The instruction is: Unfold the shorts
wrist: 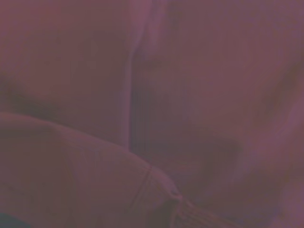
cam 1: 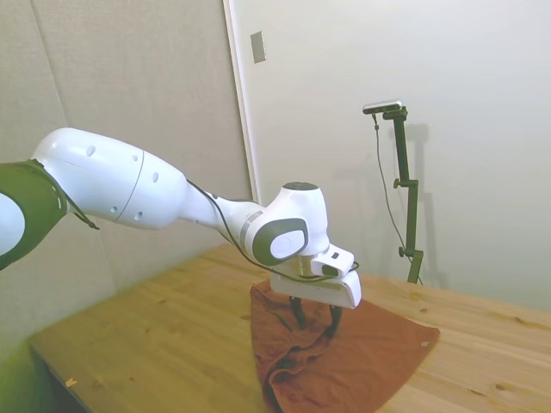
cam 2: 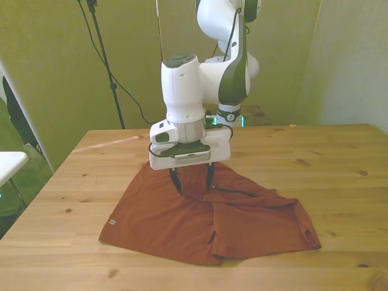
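One pair of rust-orange shorts (cam 2: 200, 221) is seen spread on the wooden counter (cam 2: 315, 157), lying mostly flat near the counter's middle and toward the near edge in the front view. A folded flap is laid over the part on the front view's right, and a thin dark seam (cam 2: 239, 193) runs across the cloth just beside the fold. A small pale mark (cam 2: 111, 223) is seen at the corner on the front view's left, and in the side view a small pale tag (cam 1: 424, 344) shows at the far hem corner. Wrinkles are gathered in the fabric below the robot. The hand (cam 2: 193, 180) is lowered onto the upper middle of the shorts, its two dark fingers (cam 2: 175, 180) held apart and pointing straight down, with the tips at or pressed into the cloth; nothing is clamped between them. In the side view the fingers (cam 1: 297, 308) are likewise seen spread, standing on the raised back part of the garment. The wrist view is filled with blurred reddish fabric (wrist: 190, 95), in which a stitched hem edge (wrist: 156, 185) can be made out. The white arm (cam 1: 129, 185) is extended over the counter from the side view's left, and bare wood is visible all around the shorts.
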{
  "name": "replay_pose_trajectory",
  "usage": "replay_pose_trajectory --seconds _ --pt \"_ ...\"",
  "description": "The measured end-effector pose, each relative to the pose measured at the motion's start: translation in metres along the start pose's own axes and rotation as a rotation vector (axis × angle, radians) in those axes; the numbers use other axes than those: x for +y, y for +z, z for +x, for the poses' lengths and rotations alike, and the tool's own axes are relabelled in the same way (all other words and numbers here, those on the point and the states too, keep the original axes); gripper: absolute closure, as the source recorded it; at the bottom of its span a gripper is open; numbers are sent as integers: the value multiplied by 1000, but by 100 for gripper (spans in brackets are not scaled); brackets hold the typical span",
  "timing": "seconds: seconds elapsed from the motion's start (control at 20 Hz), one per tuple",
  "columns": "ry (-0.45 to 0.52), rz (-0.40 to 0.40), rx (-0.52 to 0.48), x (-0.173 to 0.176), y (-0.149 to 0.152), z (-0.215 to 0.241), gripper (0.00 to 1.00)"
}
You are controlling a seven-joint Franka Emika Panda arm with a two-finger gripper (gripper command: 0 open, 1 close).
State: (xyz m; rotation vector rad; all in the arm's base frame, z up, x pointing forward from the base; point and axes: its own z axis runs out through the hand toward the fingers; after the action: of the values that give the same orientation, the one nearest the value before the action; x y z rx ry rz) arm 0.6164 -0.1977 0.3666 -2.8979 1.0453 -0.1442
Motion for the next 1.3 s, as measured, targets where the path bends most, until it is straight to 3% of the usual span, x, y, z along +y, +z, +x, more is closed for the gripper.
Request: replay_pose_trajectory --seconds 0.95,1.3 --pt "7 -1 -2 -7 -4 0 100" --pt "-80 -5 42 -53 -43 -64 100"
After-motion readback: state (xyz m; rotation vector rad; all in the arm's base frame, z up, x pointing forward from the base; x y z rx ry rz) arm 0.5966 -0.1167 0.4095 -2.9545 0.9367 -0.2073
